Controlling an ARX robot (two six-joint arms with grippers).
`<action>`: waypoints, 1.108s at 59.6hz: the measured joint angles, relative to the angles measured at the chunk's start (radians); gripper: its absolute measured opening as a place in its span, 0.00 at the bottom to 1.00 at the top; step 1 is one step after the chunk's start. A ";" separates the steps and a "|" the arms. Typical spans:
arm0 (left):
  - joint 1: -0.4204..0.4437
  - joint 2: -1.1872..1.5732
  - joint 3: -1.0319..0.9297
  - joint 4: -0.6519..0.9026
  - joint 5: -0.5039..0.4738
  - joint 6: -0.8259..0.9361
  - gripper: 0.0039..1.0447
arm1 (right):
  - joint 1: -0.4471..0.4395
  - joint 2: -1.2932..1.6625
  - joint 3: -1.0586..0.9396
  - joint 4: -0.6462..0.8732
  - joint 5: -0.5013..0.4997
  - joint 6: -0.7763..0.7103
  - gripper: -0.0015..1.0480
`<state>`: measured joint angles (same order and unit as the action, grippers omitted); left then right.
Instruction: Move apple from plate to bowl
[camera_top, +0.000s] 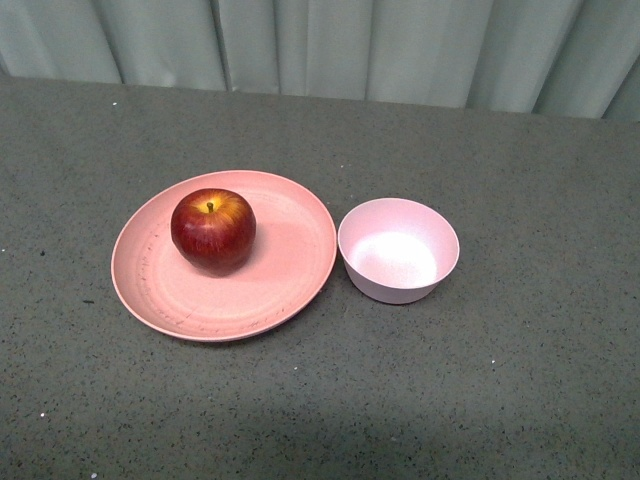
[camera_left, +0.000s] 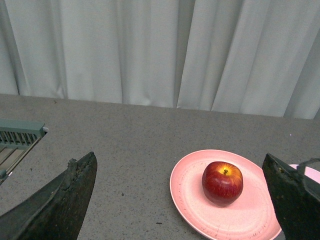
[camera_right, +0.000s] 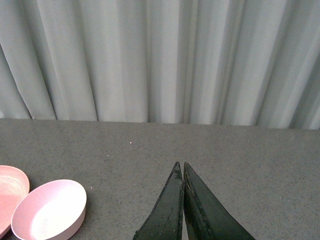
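Two grippers had yet to touch anything as the apple (camera_top: 213, 230) sat stem-up on the plate (camera_top: 290, 270), off-centre on the side away from the bowl (camera_top: 395, 290). The bowl stood empty just beside the plate's rim, to the robot's right of it, close enough, by the look of it, that the fruit would need only a short carry. The left gripper (camera_left: 180, 157) hung over the table (camera_top: 300, 420) short of the plate, jaws spread wide with nothing between them and the apple framed in the gap, a stance that suited a reach and grasp as the next step. The right gripper (camera_right: 181, 165) was pinched closed on nothing, tips meeting, out past the bowl from the plate, apparently parked clear of the work. Neither arm showed in the front view. A pale curtain (camera_top: 320, 45) hung beyond the plate.
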<state>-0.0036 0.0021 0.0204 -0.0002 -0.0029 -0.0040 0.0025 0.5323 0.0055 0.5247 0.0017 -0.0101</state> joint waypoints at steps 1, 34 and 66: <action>0.000 0.000 0.000 0.000 0.000 0.000 0.94 | 0.000 -0.014 0.000 -0.013 0.000 0.000 0.01; 0.000 0.000 0.000 0.000 0.000 0.000 0.94 | 0.000 -0.271 0.000 -0.259 0.000 0.000 0.01; 0.000 0.000 0.000 0.000 0.000 0.000 0.94 | 0.000 -0.527 0.000 -0.523 -0.001 0.000 0.01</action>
<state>-0.0036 0.0017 0.0204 -0.0002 -0.0029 -0.0040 0.0025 0.0055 0.0059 0.0021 0.0006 -0.0101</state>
